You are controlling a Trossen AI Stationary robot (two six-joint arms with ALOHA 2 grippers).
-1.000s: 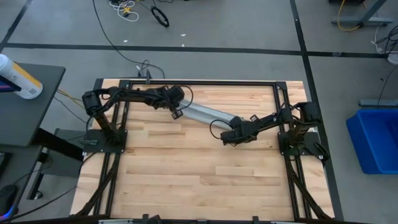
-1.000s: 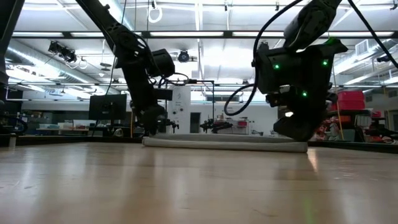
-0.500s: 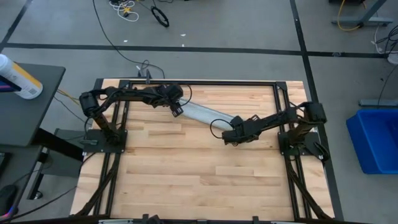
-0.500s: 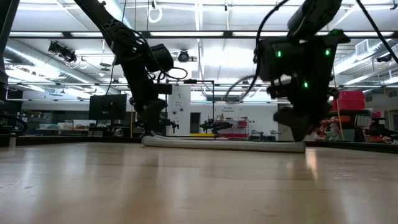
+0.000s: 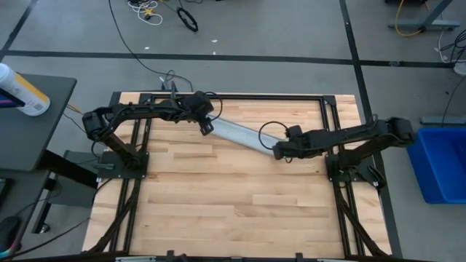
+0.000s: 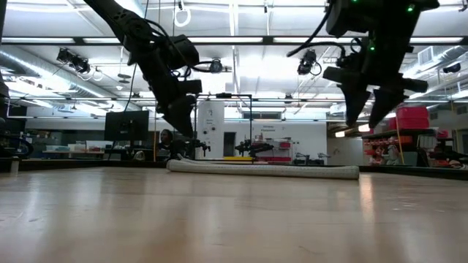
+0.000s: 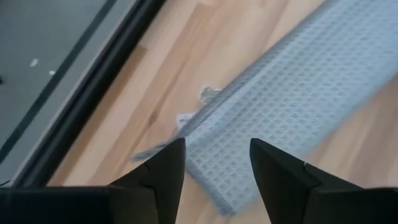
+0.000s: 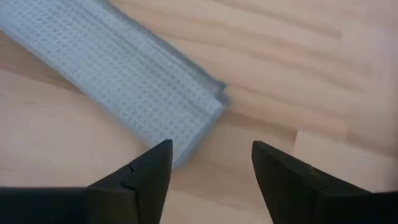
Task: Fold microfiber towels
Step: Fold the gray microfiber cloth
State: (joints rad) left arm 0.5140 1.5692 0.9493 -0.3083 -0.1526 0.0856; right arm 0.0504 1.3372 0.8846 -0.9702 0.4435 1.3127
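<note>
The microfiber towel (image 5: 244,135) is a pale grey-blue cloth folded into a long narrow strip. It lies flat on the wooden table and runs slantwise from the far left toward the right. My left gripper (image 5: 206,129) hovers open just above the strip's left end (image 7: 205,143), beside a small white tag (image 7: 185,119). My right gripper (image 6: 369,117) hangs open well above the strip's right end (image 8: 205,118). Neither gripper touches the cloth (image 6: 263,170).
A black frame rail (image 5: 233,95) runs along the table's far edge, close behind the towel's left end. Bare wood (image 5: 233,211) fills the near half of the table. A blue bin (image 5: 440,164) stands off the table to the right.
My right gripper has opened, let go of the towel's right end and risen well above it. My left gripper has lifted a little off the left end. The folded strip has stayed flat on the table where it was.
</note>
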